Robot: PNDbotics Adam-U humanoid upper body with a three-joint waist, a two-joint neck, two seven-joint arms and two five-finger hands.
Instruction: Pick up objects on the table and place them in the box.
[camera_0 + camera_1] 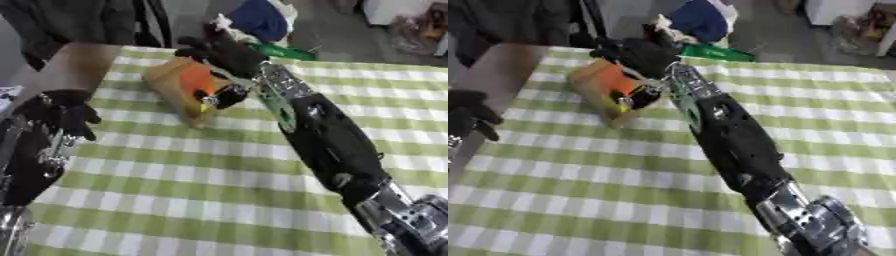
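A brown cardboard box (171, 85) lies tilted on the checked table, up near its far edge. Inside it shows an orange and yellow object. My right arm reaches from the lower right across the table. Its black right hand (220, 51) hovers over the box's right side, blurred. My left hand (66, 112) hangs at the left table edge, fingers relaxed and drooping, holding nothing.
The green and white checked cloth (192, 175) covers the table. A green flat object (715, 52) lies at the far edge behind my right hand, with a blue bundle (697, 20) beyond it. A dark shape stands at the far left.
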